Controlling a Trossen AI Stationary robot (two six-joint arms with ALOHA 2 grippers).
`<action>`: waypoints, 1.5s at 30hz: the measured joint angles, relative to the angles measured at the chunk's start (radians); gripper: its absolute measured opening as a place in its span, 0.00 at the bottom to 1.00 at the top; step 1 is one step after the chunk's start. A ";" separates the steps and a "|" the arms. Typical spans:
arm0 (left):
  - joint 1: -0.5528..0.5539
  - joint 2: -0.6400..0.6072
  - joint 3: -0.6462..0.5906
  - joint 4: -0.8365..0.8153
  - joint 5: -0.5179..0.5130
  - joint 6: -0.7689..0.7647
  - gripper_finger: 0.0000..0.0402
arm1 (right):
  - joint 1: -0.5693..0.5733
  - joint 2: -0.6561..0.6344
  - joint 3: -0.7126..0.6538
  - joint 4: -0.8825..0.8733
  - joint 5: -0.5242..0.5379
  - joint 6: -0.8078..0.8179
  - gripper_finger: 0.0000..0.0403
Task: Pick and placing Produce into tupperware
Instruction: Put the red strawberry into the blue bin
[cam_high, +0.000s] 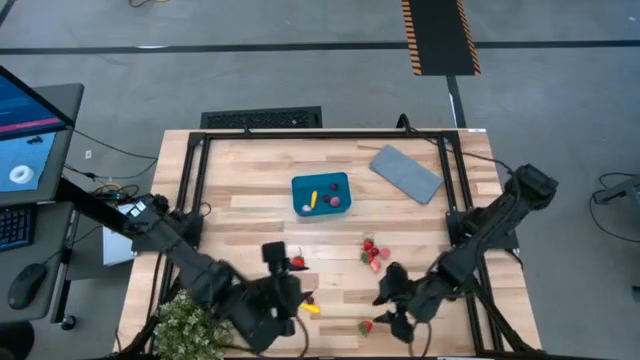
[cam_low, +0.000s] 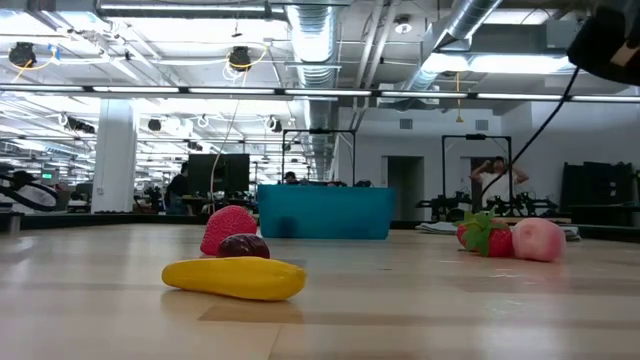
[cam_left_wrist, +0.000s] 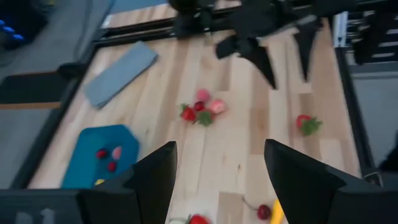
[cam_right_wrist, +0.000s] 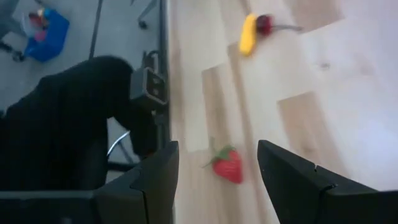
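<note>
The teal tupperware (cam_high: 320, 194) sits at the table's middle far side with a yellow piece and some red pieces inside. Loose produce lies nearer: a red and pink cluster (cam_high: 374, 252), a strawberry (cam_high: 297, 262), a yellow piece with a dark cherry (cam_high: 311, 305), and another strawberry (cam_high: 366, 326). My left gripper (cam_high: 284, 278) hovers open above the near-left strawberry (cam_left_wrist: 198, 219), nothing between its fingers. My right gripper (cam_right_wrist: 217, 180) is open over the near edge, with the near strawberry (cam_right_wrist: 227, 165) lying on the wood just ahead of its fingers, untouched.
A folded grey cloth (cam_high: 406, 173) lies at the far right of the table. A leafy green plant (cam_high: 190, 325) stands at the near left corner beside my left arm. A black frame rail (cam_high: 320, 134) rings the table. Bare wood lies between the tupperware and the loose pieces.
</note>
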 joint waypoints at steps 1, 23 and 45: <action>-0.016 0.000 0.000 -0.021 -0.020 -0.025 0.58 | -0.006 0.025 0.025 -0.009 -0.025 -0.012 0.59; -0.153 0.000 0.000 -0.206 -0.134 -0.176 0.58 | -0.042 0.428 0.445 -0.507 -0.252 -0.363 0.56; -0.166 0.000 0.000 -0.214 -0.151 -0.218 0.58 | -0.084 0.451 0.444 -0.421 -0.304 -0.434 0.57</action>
